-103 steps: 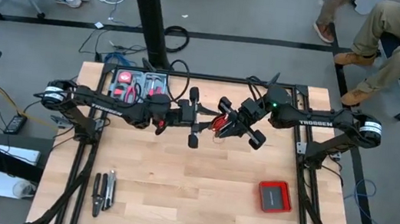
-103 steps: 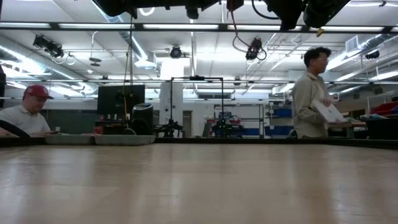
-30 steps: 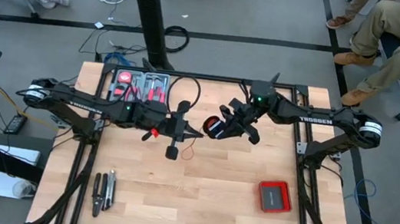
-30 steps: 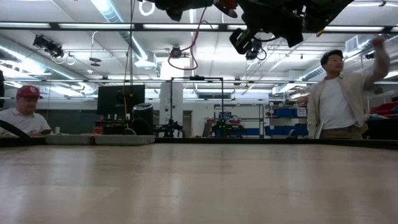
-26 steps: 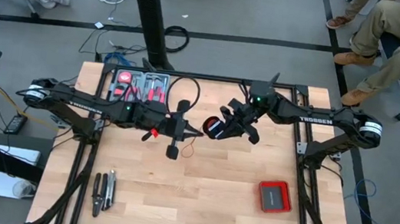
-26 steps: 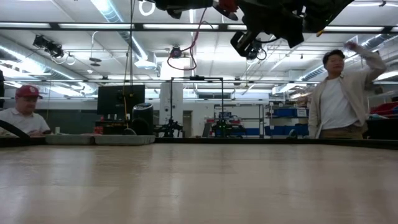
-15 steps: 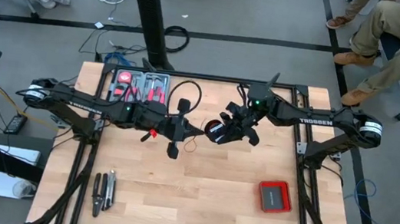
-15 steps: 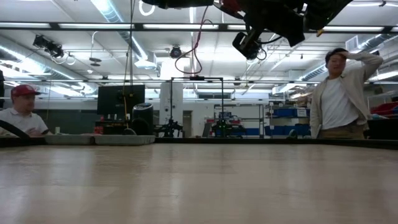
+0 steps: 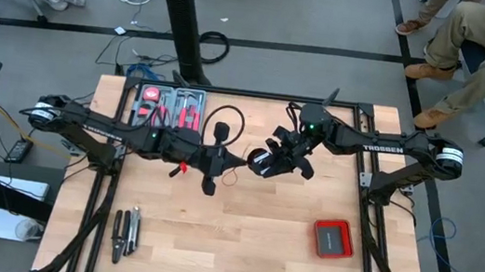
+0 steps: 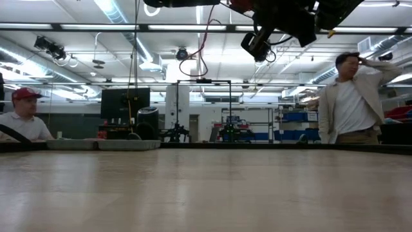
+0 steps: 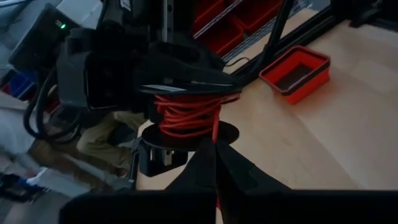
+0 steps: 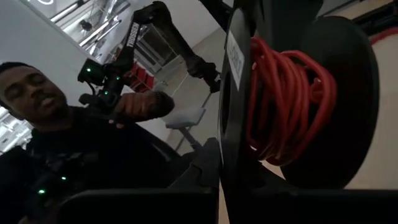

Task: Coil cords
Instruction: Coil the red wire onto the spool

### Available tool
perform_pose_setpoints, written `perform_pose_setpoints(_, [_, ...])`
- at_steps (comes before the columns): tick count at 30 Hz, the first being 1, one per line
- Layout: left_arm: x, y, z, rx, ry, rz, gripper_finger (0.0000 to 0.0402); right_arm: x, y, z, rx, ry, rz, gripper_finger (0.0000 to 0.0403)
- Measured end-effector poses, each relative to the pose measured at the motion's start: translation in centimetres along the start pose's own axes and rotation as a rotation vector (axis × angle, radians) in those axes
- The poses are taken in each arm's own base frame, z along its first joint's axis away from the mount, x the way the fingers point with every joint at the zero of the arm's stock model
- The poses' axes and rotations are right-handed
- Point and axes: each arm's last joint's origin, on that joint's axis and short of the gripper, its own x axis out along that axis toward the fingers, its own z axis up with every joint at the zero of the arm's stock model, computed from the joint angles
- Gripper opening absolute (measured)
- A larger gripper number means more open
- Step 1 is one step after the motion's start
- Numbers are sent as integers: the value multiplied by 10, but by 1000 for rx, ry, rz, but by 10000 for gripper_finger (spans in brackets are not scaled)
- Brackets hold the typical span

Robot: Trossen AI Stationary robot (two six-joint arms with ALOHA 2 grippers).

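Both hands now sit a little farther apart: right hand [image 9: 262,164] pinches the spool [image 11: 186,118]; left hand [image 9: 231,162], just beside, pinches the red wire [image 11: 215,134]

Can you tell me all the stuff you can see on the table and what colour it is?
red wire: one, red, wound on the spool, one strand running to the left gripper
spool: one, black, held up above the table's middle
red box: one, red, front right of the table
tool tray: one, red and black tools, back left of the table
pliers: dark, front left; count unclear
left gripper: one, dark, shut on the red wire
right gripper: one, dark, shut on the spool
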Motion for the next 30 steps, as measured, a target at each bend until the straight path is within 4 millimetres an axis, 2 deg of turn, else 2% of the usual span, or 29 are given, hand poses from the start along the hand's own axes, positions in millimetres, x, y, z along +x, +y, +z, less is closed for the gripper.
perform_pose_setpoints(5, [-1, -3, 2, 3, 20, 28, 12, 3, 1, 0, -47, -14, -26, 0])
perform_pose_setpoints(15, [-4, -6, 7, -33, 19, 59, 71, 5, 2, 0, -113, -29, -51, 0])
perform_pose_setpoints(23, [-11, 0, 13, -155, -39, 64, 76, -9, 12, 8, -128, -74, -71, 0])
perform_pose_setpoints(30, [12, -12, 7, -328, -65, 18, 76, -22, 17, 12, -118, -111, -130, 0])
